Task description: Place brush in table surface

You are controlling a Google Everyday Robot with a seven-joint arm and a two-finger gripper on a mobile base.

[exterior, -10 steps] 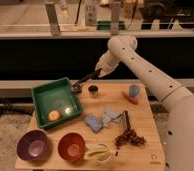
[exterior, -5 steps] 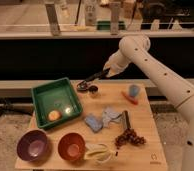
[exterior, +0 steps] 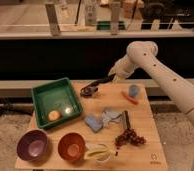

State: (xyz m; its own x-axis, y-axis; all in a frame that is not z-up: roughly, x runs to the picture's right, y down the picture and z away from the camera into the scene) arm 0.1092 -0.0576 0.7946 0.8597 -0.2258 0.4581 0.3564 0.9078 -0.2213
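The gripper (exterior: pixel 111 78) holds the slim dark brush (exterior: pixel 94 87) by its handle end, tilted, round head lowest above the light-brown wooden table surface (exterior: pixel 145 132), near its back edge

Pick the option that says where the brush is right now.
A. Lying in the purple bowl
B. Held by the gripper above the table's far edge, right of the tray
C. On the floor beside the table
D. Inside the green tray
B. The gripper holds the brush by its handle, its round head lowered over the table surface just right of the green tray.
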